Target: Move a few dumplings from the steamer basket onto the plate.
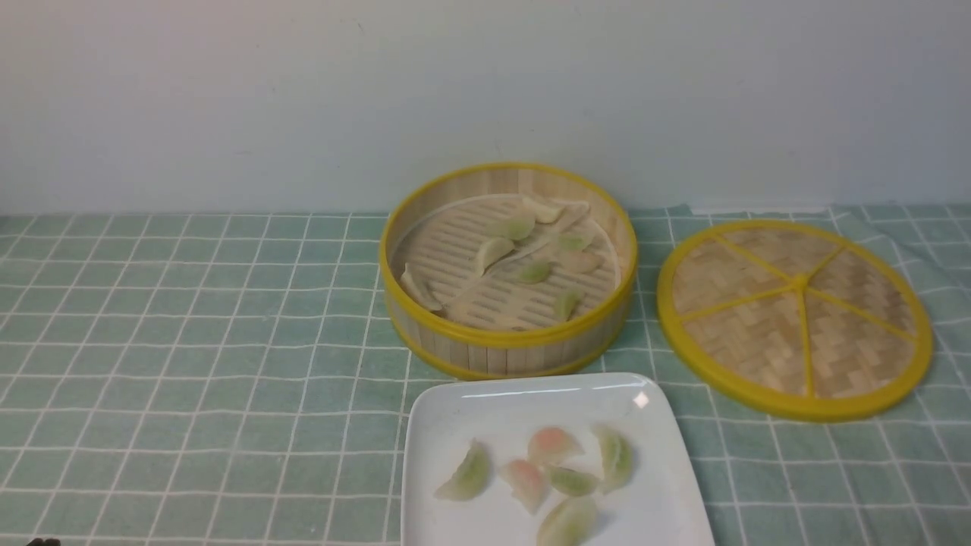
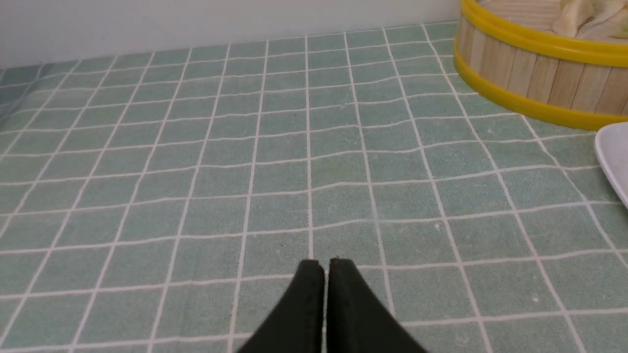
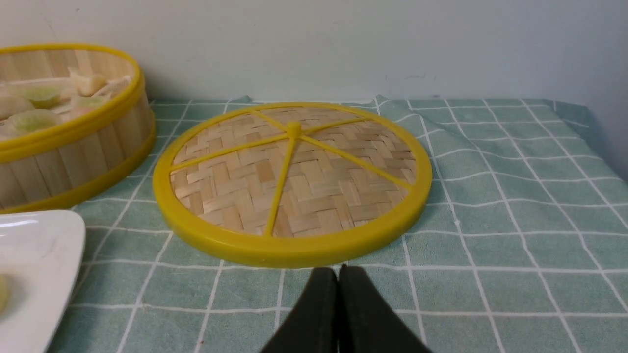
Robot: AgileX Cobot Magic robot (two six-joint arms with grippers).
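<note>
Both grippers — left gripper [image 2: 325,267] and right gripper [image 3: 337,274] — rest closed, empty, clear of plate [image 1: 660,500]; dumplings [image 1: 552,446] sit there, likely finished.

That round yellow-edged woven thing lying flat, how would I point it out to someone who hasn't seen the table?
Start at the round bamboo steamer basket against the back wall. Just to its right, flat on the green checked cloth, lies the lid. Unlike the basket, it is a thin woven disc without walls, with yellow spokes meeting at its centre.
</note>
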